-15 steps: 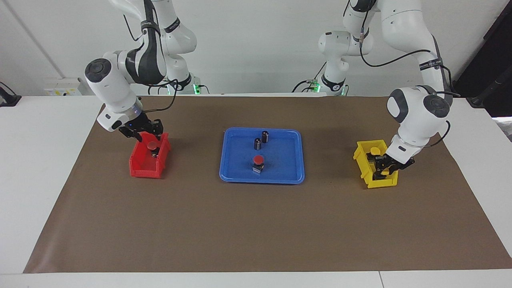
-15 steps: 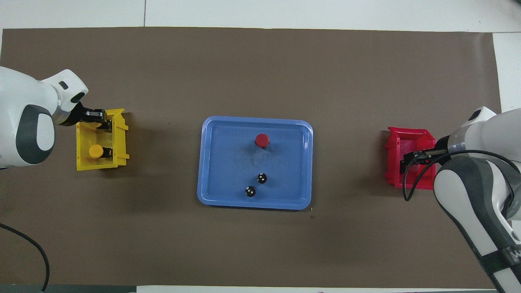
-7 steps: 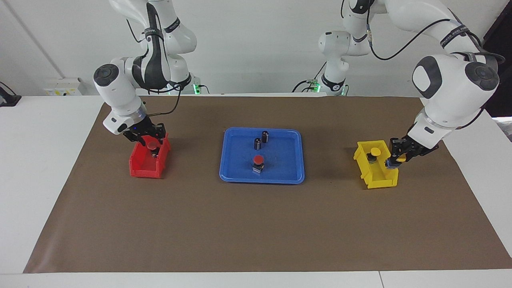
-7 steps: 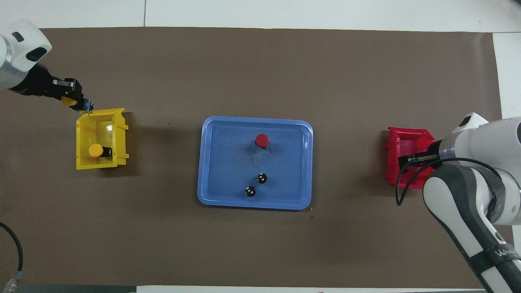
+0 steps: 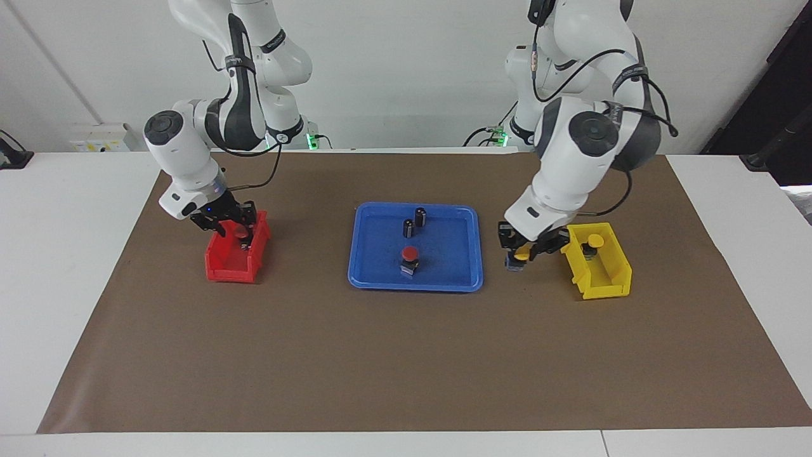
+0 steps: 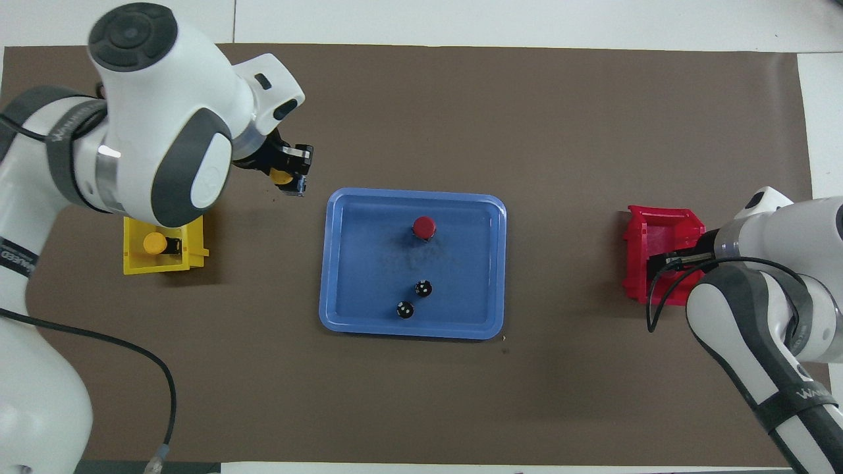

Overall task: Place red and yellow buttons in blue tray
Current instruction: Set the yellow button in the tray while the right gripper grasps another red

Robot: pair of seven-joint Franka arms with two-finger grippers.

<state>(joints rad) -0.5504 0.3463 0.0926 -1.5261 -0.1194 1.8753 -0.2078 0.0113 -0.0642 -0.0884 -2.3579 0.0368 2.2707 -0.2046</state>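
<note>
My left gripper (image 5: 521, 254) is clamped on a yellow button (image 5: 522, 254), up in the air beside the tray (image 5: 415, 280). My right gripper (image 5: 236, 230) is reaching for a red button (image 5: 240, 232) in the red bin (image 5: 223, 266). The yellow button could slip out short of the tray.

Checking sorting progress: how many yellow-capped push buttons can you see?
2. One yellow-capped push button sits in the small yellow plastic bin; the other yellow-capped button is gripped by the left hand, over the mat beside the blue plastic tray.
</note>
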